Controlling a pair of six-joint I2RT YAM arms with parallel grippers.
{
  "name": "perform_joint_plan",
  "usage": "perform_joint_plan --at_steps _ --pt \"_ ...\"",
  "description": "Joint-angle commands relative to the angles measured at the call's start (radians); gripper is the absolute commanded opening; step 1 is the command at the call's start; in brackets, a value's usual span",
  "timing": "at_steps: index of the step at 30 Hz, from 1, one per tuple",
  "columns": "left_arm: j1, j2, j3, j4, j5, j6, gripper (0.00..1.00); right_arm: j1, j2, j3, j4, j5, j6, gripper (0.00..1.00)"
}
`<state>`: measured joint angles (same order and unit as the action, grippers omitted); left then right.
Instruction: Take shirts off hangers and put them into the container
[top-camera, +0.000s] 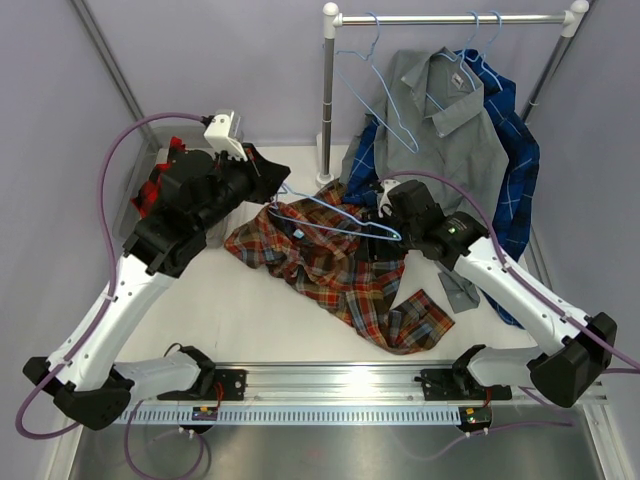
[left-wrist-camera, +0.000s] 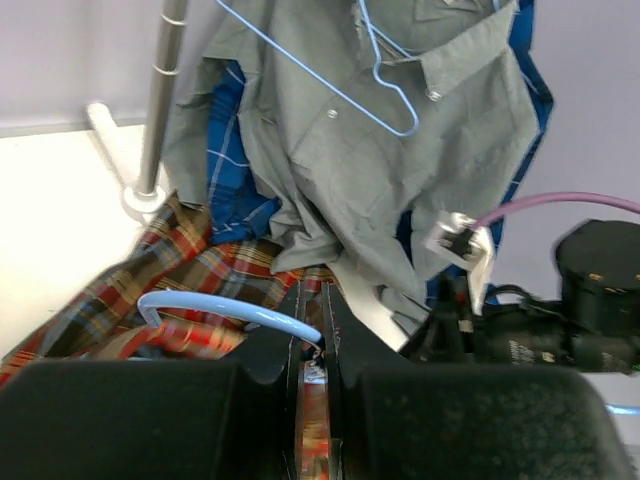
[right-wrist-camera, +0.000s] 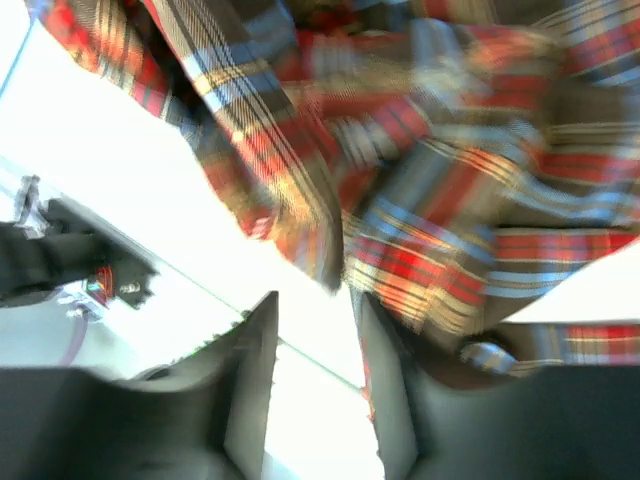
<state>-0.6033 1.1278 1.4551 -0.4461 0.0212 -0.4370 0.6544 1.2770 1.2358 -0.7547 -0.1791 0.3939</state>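
Progress partial: orange plaid shirt (top-camera: 330, 265) lies on worktop (top-camera: 230, 310) between the two tools, blue hanger (left-wrist-camera: 230, 307) across it, left tool (left-wrist-camera: 312, 310) pinching the hanger, right tool (right-wrist-camera: 315, 370) spread just beside it; grey shirt (top-camera: 445, 125) and blue shirt (top-camera: 515, 140) hang beyond right tool, so three left to stow.

Pretty sure it's a robotics lab cell; two arms (top-camera: 130, 290) bolted to an aluminium rail (top-camera: 330, 378) at 6 o'clock, purple cables (top-camera: 105, 170), white worktop (top-camera: 240, 320), blank grey panels (top-camera: 230, 60) around, pipe clothes rack (top-camera: 450, 18) at 1 o'clock
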Motion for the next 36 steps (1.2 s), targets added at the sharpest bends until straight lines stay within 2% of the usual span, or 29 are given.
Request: perform_joint_plan --at_steps 1,5,8,11,14,17,18,23,26,32,36 --pt "0.000 -0.031 -0.025 0.067 -0.114 0.078 0.00 0.004 -0.070 0.069 -0.076 0.110 -0.102 0.56" --pt "0.002 -0.048 -0.045 0.021 -0.202 0.168 0.00 0.001 -0.079 0.197 -0.294 0.295 -0.202 0.75" --pt "0.002 -0.065 -0.050 0.017 -0.234 0.239 0.00 -0.018 -0.082 0.272 -0.379 0.383 -0.254 0.82" --pt "0.002 -0.068 -0.045 0.017 -0.201 0.284 0.00 -0.041 -0.100 0.352 -0.408 0.405 -0.291 0.88" --pt "0.000 -0.050 -0.045 0.015 -0.155 0.291 0.00 -0.050 -0.100 0.476 -0.456 0.389 -0.334 0.88" --pt "-0.003 -0.011 -0.041 0.007 -0.147 0.276 0.00 -0.052 -0.099 0.603 -0.489 0.285 -0.374 0.88" --pt "-0.009 -0.002 -0.036 0.007 -0.148 0.274 0.00 -0.050 -0.099 0.635 -0.482 0.204 -0.386 0.88" --pt "-0.088 0.104 0.065 0.000 -0.214 0.282 0.00 -0.042 -0.068 0.646 -0.398 -0.011 -0.388 0.88" --pt "-0.122 0.153 0.123 -0.009 -0.222 0.276 0.00 -0.006 -0.029 0.645 -0.347 -0.062 -0.383 0.88" --pt "-0.158 0.236 0.228 -0.017 -0.225 0.284 0.00 0.042 0.031 0.611 -0.246 -0.077 -0.386 0.86" --pt "-0.174 0.250 0.248 -0.017 -0.225 0.287 0.00 0.044 0.079 0.611 -0.236 -0.065 -0.406 0.78"
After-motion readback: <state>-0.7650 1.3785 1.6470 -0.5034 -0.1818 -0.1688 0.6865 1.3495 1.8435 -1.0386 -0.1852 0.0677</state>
